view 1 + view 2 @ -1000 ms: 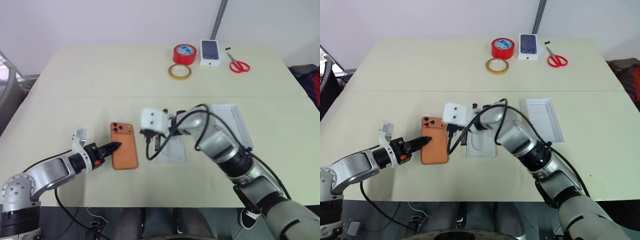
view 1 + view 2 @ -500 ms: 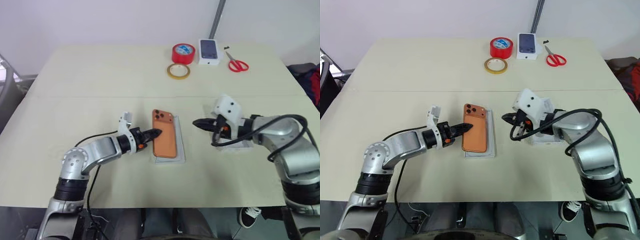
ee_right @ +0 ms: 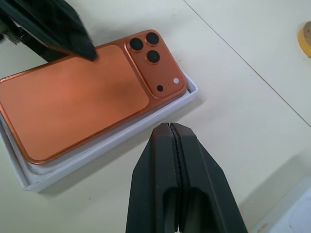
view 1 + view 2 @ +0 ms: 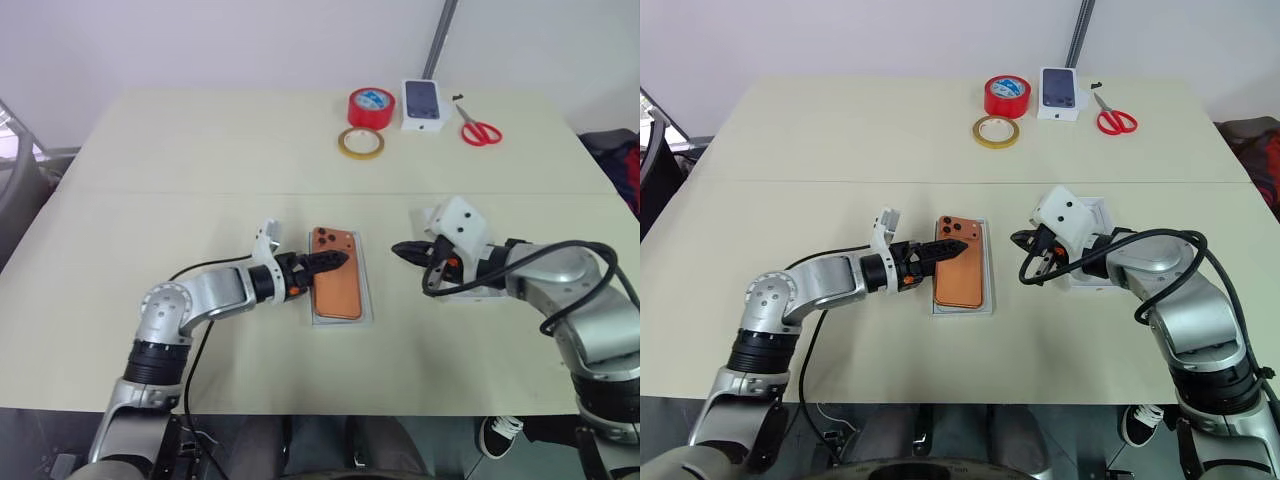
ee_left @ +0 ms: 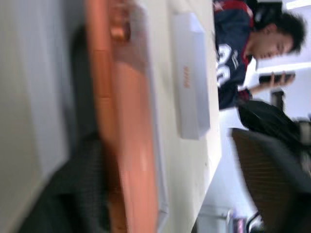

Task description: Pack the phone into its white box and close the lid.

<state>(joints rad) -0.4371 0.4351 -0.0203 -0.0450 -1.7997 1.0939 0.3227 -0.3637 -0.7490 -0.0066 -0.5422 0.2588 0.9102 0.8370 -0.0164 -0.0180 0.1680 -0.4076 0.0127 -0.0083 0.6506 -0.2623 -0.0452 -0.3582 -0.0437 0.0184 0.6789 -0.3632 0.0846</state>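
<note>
Head view: the phone lies camera side up in the white box at mid-desk, though whether it is fully seated is hard to tell. The left pincer lies over the phone's left edge, its fingers apart, gripping nothing. The right pincer hovers just right of the box, fingers together and empty. The lid lies behind it on the right, not yet lifted, so closing is left. The pale desk carries red tape, a yellow tape ring, a small carton and scissors at its far edge, before a plain wall.

Right wrist view: the phone's far long edge rests over the box's rim.

Left wrist view: a person sits past the desk.
</note>
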